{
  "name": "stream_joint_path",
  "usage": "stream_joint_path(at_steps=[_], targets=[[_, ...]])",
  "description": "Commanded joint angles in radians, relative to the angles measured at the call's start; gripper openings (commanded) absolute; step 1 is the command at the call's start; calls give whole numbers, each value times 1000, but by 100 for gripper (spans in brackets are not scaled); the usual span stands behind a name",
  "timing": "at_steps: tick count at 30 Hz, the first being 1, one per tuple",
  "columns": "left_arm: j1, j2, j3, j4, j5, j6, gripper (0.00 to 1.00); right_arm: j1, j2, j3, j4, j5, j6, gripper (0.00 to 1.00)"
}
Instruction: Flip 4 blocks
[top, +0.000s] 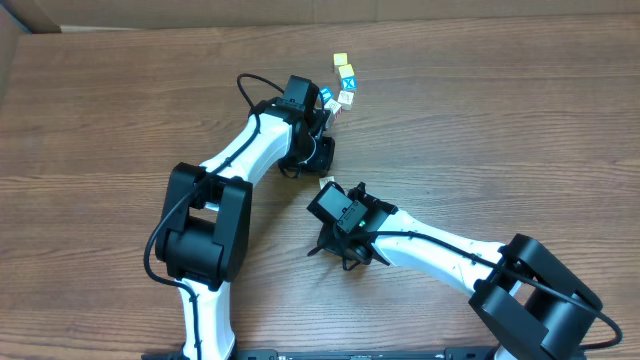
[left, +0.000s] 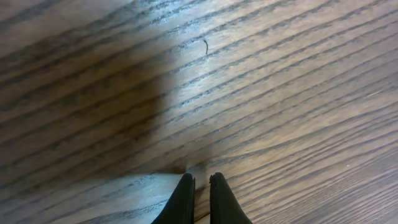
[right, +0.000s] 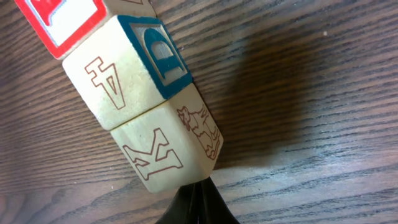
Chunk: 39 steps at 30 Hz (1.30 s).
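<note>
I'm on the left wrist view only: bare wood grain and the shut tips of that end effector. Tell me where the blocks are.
Observer: Overhead, a small cluster of blocks sits on the table toward its far side, near the middle.
Operator: Now report what the right wrist camera has in front of it.
Observer: The right end effector is shut. Its tips are right at the lower edge of the K block, which touches a block with a 4 and a blue-framed face. A red-faced block lies beyond that. I cannot confirm that the tips touch the K block.
</note>
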<state>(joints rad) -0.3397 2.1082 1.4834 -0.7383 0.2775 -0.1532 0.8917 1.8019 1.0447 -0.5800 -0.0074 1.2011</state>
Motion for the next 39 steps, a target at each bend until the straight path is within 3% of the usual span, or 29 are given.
stream_joint_path(at_steps=[1,36,39], targets=[[-9,11,10,-8,11,20,4,1,3,-6,5,37,8,4],[-40,11,10,20,2,41,4,1,3,-6,52,21,8,5],[-40,11,10,22,1,42,4,1,3,-6,51,20,7,9]])
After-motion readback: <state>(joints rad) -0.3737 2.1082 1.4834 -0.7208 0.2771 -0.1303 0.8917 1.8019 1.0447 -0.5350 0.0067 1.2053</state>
